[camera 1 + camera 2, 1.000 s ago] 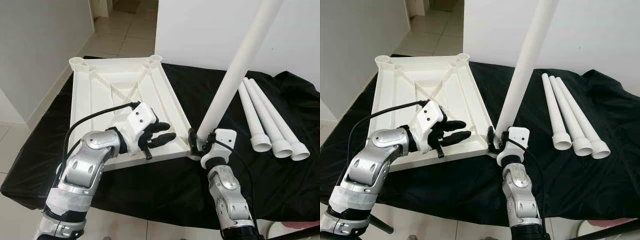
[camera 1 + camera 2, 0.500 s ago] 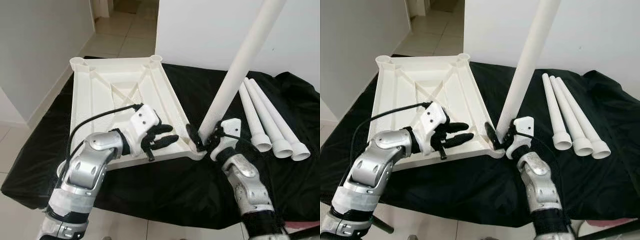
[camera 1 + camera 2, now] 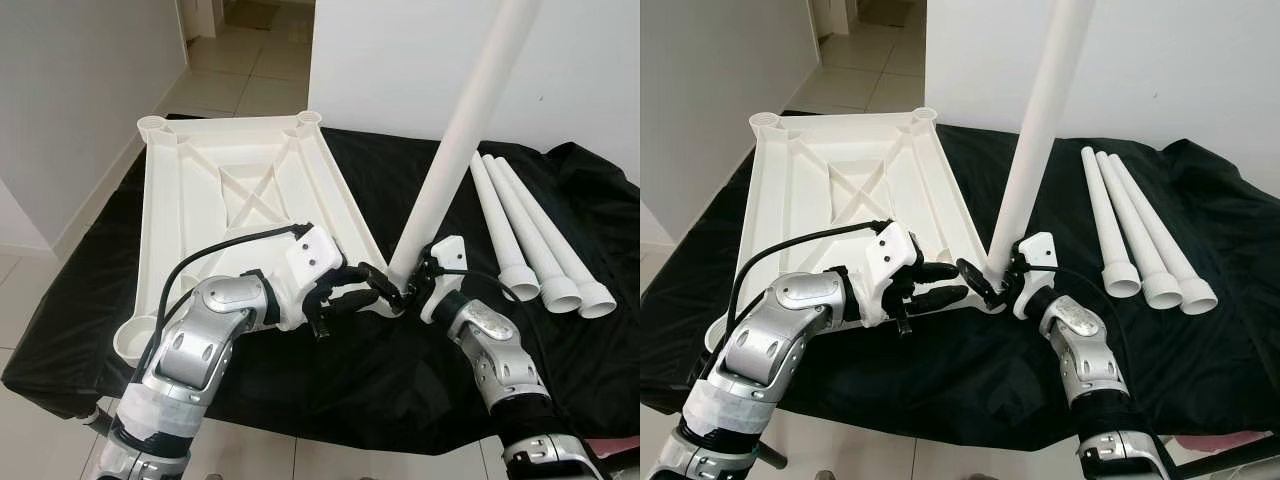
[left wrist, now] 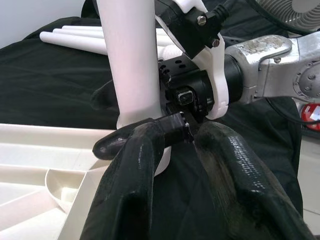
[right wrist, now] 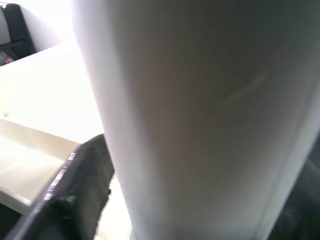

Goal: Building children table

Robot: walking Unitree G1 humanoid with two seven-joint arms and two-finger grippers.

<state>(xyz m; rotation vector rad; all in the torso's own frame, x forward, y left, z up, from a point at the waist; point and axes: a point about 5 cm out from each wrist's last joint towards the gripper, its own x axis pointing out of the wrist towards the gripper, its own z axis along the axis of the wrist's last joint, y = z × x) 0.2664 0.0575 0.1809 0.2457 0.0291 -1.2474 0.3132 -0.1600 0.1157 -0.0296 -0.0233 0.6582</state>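
The white table top (image 3: pixel 240 200) is lying upside down at the centre left of the frame, on a black cloth (image 3: pixel 400 370). The right gripper (image 3: pixel 405 290) is closing its fingers around the foot of a white table leg (image 3: pixel 465 130). This leg is standing at the near right corner of the top, its long axis rising and leaning toward the upper right. The left gripper (image 3: pixel 360 293) is reaching toward that corner, its fingers slightly apart and holding nothing. Three other legs (image 3: pixel 530 240) are lying side by side at the right.
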